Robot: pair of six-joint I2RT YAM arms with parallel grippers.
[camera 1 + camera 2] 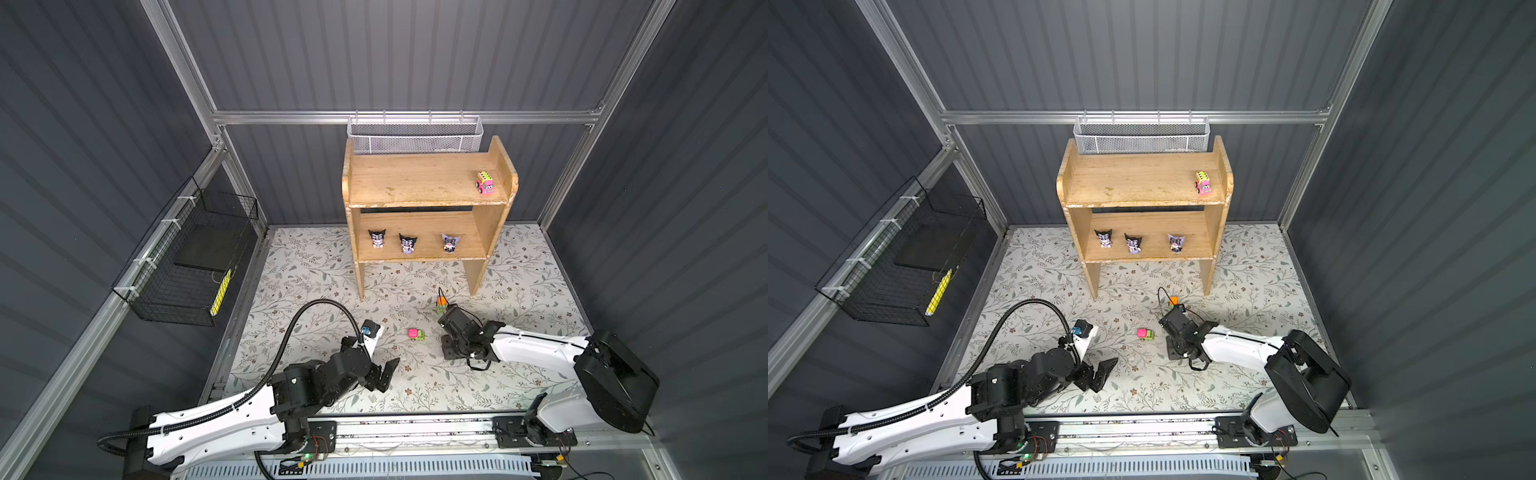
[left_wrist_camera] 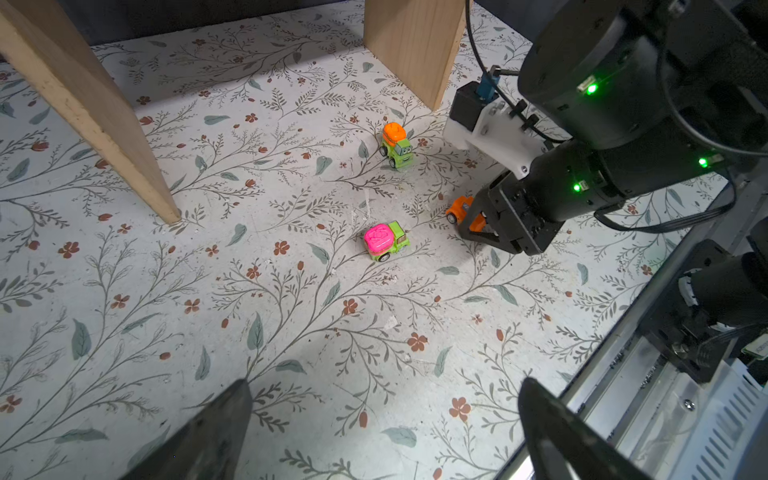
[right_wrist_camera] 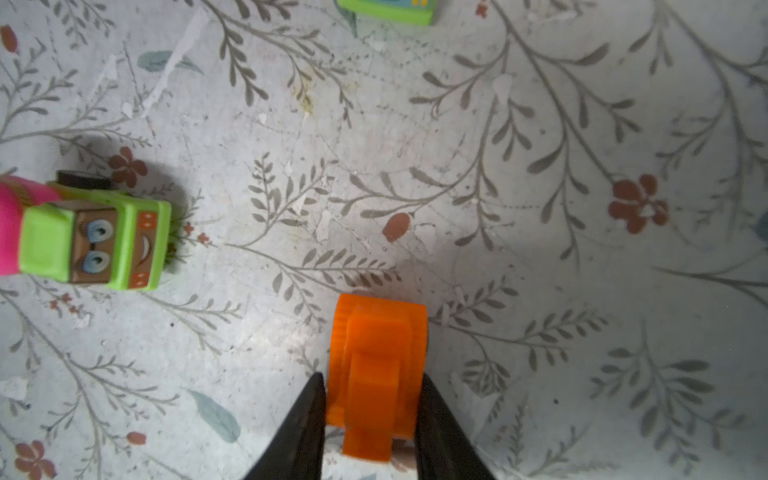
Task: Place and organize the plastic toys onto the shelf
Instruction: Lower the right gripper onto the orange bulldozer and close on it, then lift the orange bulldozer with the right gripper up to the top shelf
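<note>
Floral-print surface (image 1: 291, 266) boxed in by dark ribbed walls (image 1: 415, 54) and an aluminium frame (image 1: 374, 117). At the back, wooden shelf (image 1: 415, 178) standing on the surface, with a white mesh basket (image 1: 415, 137) hung on the frame just behind it and a black wire basket (image 1: 187, 266) on the left wall. On the top tier, near its right side panel, a pink car (image 1: 484, 183); on the lower tier, a row of three figurines (image 1: 407, 243), upright and apart. Loose on the surface: a green car with an orange top (image 2: 397, 145) near the shelf's right leg, and a pink-and-green car (image 1: 416, 334) between the two arms, touching neither. Right gripper (image 3: 372, 380) low over the surface, closing around both sides of an orange car (image 3: 378, 332). Left gripper (image 2: 384, 390) spread wide, holding nothing, apart from the toys.
</note>
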